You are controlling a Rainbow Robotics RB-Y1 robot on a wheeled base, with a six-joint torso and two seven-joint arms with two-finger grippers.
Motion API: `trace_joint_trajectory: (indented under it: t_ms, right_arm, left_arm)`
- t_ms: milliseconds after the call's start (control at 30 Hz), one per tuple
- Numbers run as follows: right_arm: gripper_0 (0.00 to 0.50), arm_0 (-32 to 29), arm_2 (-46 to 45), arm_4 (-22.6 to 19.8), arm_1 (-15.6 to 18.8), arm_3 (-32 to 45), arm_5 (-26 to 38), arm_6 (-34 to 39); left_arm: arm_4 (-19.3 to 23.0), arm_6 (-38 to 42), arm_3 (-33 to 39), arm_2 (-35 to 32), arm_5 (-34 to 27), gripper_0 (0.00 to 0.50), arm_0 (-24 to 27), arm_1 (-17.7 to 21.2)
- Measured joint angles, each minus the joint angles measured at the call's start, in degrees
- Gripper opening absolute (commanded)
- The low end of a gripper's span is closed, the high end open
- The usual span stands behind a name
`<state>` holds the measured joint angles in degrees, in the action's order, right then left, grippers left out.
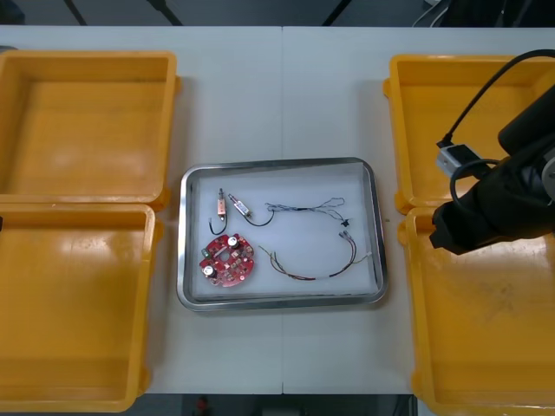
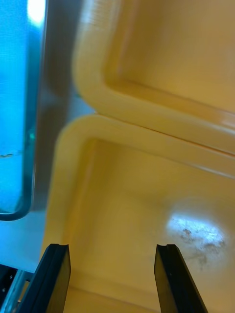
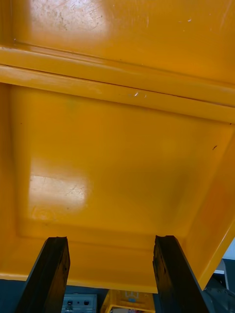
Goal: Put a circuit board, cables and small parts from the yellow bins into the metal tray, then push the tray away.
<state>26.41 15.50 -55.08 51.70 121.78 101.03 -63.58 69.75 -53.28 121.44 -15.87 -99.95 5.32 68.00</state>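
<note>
The metal tray [image 1: 280, 161] lay mid-table between the yellow bins [image 1: 87, 130], its long axis running left to right. It held the circuit board [image 1: 228, 258] in its near-left corner, small metal parts [image 1: 223, 204] toward its far-left corner and cables [image 1: 295, 208] across its right half. The right gripper [image 2: 112, 247], fingers spread and empty, hung over the near right bin [image 2: 147, 195] beside the tray's right rim, probably because only the push was left to do; the left gripper [image 3: 110, 239], likewise spread, idled over a left bin [image 3: 117, 161].

Front cam steeply down over whole table [image 1: 282, 104]; wrist cams close above yellow bins [image 2: 147, 195], shared w/ front
</note>
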Motion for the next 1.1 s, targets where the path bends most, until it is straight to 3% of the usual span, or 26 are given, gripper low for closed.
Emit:
trace_joint_trajectory:
  t_ms: [600, 700, 867, 1100]
  right_arm:
    - [0.500, 17.18, 21.29, -0.47, -7.36, -0.02, 0.18, -1.13]
    - [0.500, 19.84, 25.34, 1.20, -9.28, -0.02, 0.31, -2.38]
    - [0.500, 22.69, 31.03, 4.27, -13.08, -0.43, 0.58, -13.13]
    - [0.500, 25.54, 39.37, 10.71, -19.60, -3.36, 0.62, -14.11]
  left_arm:
    - [-1.17, 0.00, 2.43, 0.00, 0.92, 0.500, -0.16, 0.00]
    - [-1.27, 0.00, 2.43, 0.00, 1.28, 0.500, -0.18, 0.00]
    - [-1.26, 0.00, 2.44, 0.00, 2.32, 0.500, -0.58, 0.00]
    - [-1.25, 0.00, 2.46, 0.00, 2.98, 0.500, -1.18, 0.00]
